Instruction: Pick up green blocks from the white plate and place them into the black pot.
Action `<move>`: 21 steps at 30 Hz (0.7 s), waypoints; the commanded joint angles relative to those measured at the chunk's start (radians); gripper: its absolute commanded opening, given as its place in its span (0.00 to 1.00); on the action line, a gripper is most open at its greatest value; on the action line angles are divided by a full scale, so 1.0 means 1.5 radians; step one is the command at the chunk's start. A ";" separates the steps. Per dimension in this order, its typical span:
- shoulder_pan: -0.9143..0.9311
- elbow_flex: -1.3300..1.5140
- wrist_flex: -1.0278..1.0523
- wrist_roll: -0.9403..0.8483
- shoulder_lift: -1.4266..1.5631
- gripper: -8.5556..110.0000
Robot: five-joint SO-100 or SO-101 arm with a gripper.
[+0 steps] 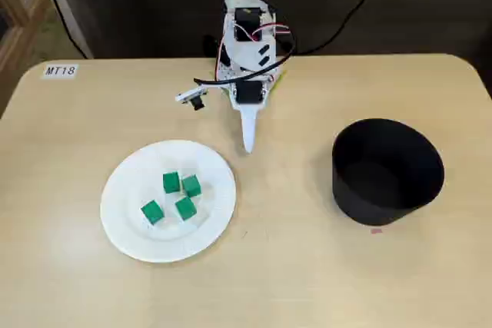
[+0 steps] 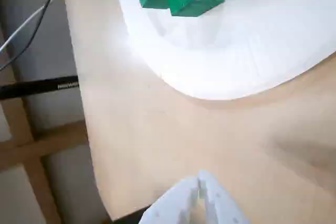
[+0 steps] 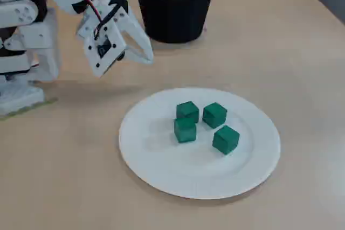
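Gripper, jaws pressed together and holding nothing, hovers beside the plate rim; blocks crowd mid-plate, so a grab could shove neighbours or pinch two.

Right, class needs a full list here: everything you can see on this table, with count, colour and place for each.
blocks: four, green, clustered near the middle of the plate
plate: one, white, on the table, front left in a fixed view
pot: one, black, on the table, to the right of the plate in that view
label: one, white, reads MT18, far left corner of the table
table: one, light wood, carries everything else
arm: one, white, based at the table's far edge, reaching forward between plate and pot
jaws: one pair, white, shut and holding nothing, over bare table just short of the plate
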 commanded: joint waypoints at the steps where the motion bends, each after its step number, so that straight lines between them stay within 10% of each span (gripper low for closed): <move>1: 0.051 -0.342 0.062 0.043 -0.198 0.05; 21: 0.062 -0.389 0.087 0.001 -0.272 0.05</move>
